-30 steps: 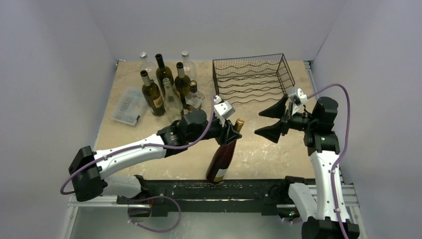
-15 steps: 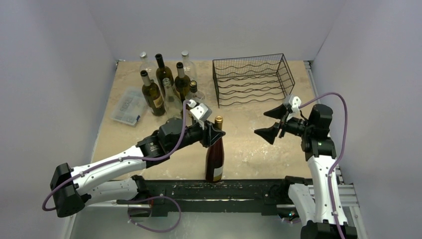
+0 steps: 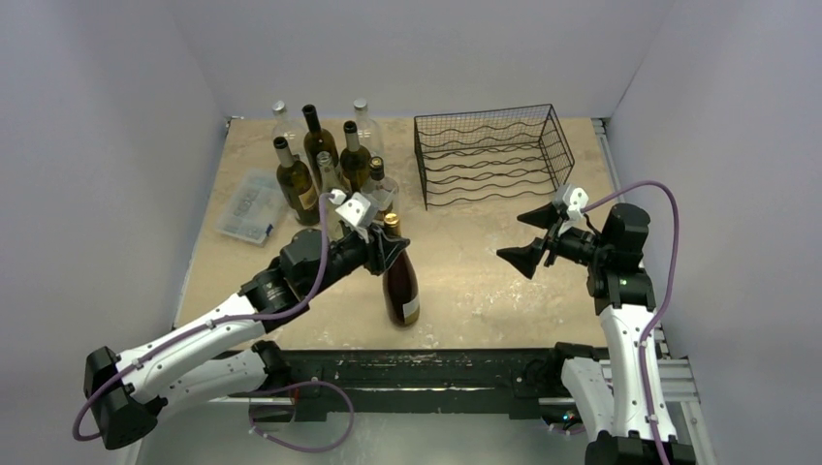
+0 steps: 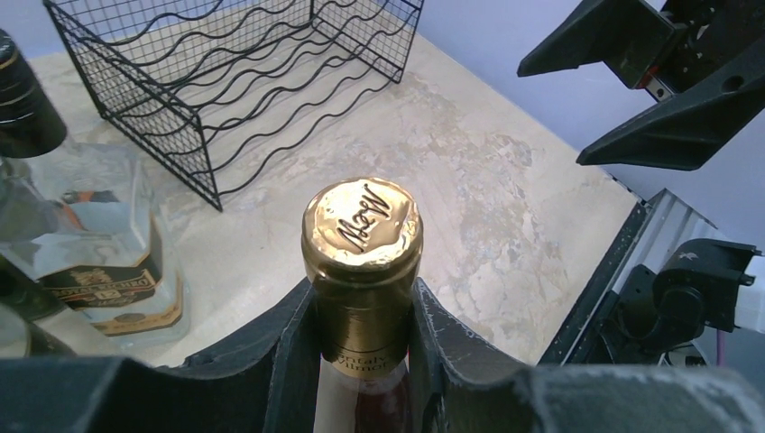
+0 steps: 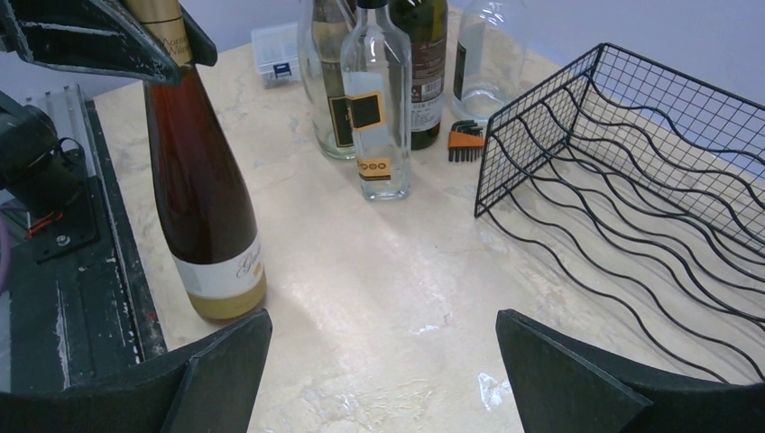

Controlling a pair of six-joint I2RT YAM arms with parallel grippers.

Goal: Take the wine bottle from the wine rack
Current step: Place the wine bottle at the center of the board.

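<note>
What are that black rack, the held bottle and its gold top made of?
The wine rack looks like thin black-coated metal wire: see-through mesh sides, wavy rods. The wine bottle seems glossy dark glass, catching highlights, with a paper label. Its gold cap looks like shiny, dented foil, perhaps metal or metallised plastic.
</note>
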